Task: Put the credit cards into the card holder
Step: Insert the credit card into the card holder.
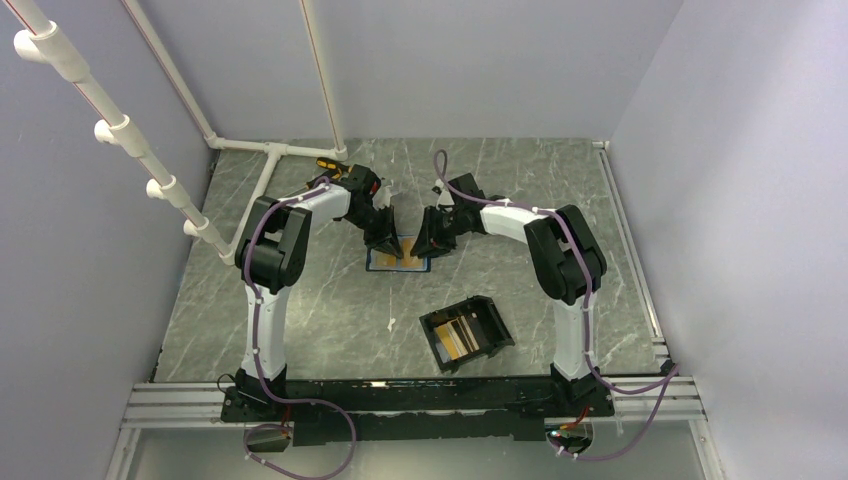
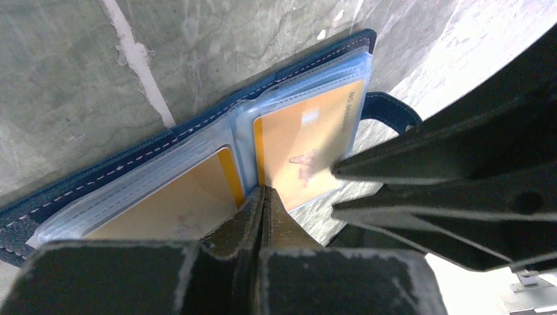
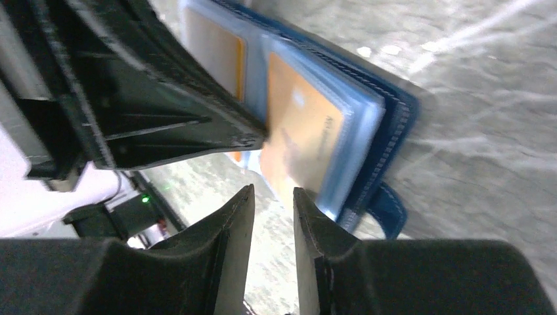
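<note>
The credit cards (image 2: 302, 151) easiest to see were two orange-gold ones, side by side in the clear pockets (image 2: 360, 82) of a dark blue wallet (image 2: 131, 161). The wallet lay open and flat on the gray table (image 1: 330, 300), out in the middle, far from the arm bases. The left gripper (image 2: 263, 197) was shut tight with nothing in it. Its tips pressed down at the near edge of the wallet, right where the two pockets met. The right gripper (image 3: 272, 197) came in from the other side, and its jaws were open just a little (only a thin gap). Through that gap only the table showed, so nothing was seen between its fingers. One finger (image 3: 309, 210) touched the edge of the pocket with the right-hand card. An open black box sat well apart from the wallet, nearer the right arm's base and a bit tilted. Something gold lay flat inside it, but it was too small to tell how many cards there were.
</note>
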You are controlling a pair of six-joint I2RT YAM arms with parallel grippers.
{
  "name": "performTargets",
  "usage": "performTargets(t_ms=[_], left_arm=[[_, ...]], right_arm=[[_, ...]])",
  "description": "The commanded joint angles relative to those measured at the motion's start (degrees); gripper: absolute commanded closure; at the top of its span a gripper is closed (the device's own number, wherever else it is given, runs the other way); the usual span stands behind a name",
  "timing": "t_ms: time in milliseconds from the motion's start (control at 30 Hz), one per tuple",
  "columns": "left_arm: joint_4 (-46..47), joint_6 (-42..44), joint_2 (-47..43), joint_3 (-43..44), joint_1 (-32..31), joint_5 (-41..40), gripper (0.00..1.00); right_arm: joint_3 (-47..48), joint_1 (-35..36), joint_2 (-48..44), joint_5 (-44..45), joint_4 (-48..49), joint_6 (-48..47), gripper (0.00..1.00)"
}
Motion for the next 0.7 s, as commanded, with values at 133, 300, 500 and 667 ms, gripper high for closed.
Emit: performTargets(t_ms=[133,300,500,667], left_arm=[[-0.5,0.9,1.0,-0.8,-0.2,-0.5,0.97],[-0.5,0.9,1.0,-1.0,-0.2,-0.3,0.97],[-0.5,0.9,1.1,-0.8,-0.2,-0.3,0.98],[-0.5,0.9,1.2,-0.9,-0.2,-0.2,0.98]], right_arm=[[-1.7,-0.4,-4.2,6.7,-4.5,-4.2,0.65],[-2.0,-0.4,-3.5,5.7,-3.6,-4.0,0.65],[-1.6,-0.4,-3.0,4.9,-3.2,-3.8,0.66],[-1.4,-0.4,-2.3,4.3,-2.6,-3.5,0.67]])
